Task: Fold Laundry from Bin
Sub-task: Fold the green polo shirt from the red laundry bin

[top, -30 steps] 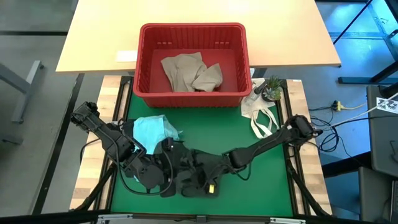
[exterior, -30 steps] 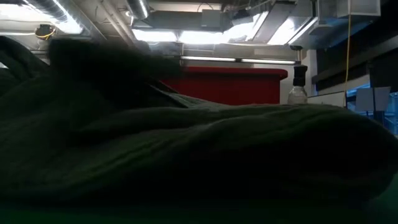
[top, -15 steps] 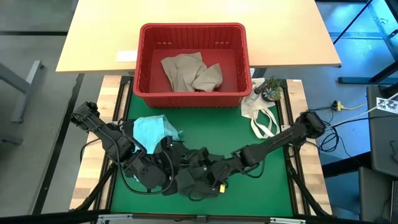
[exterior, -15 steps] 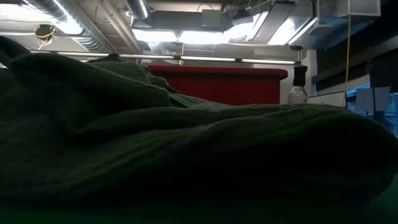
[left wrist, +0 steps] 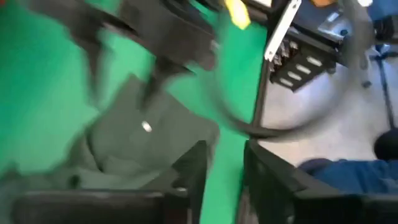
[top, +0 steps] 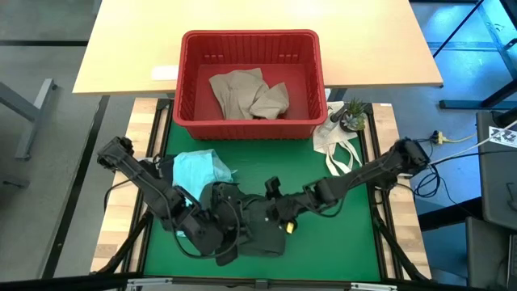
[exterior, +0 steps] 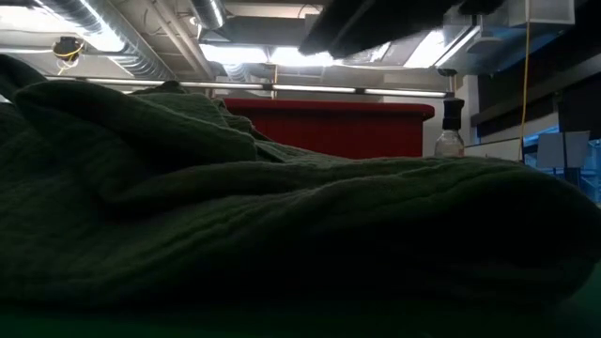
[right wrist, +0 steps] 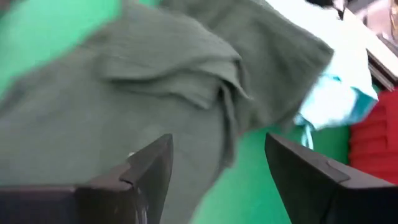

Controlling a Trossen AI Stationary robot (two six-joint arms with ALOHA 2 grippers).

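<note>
Laundry: dark olive garment (top: pixel 246 230) lies on the green table (top: pixel 323 250); right gripper (right wrist: pixel 214 165) fingers spread wide above it, holding nothing. Left gripper (left wrist: pixel 224 165) fingers slightly apart; contact with the garment cannot be told.

Two dark jointed arms w/ black cables, yellow tag on right gripper (top: pixel 275 212).

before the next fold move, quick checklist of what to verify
1. Right gripper free of cloth: ok, fingers apart above the dark olive garment, nothing between them.
2. Left gripper released: ok, its fingers are slightly apart; nothing shows between them.
3. Dark olive garment flat on the green mat: not ok, it lies bunched with folds.
4. Light teal garment clear of the work: not ok, it lies right against the olive one.
5. Bin emptied: not ok, a beige-tan garment lies inside.
</note>
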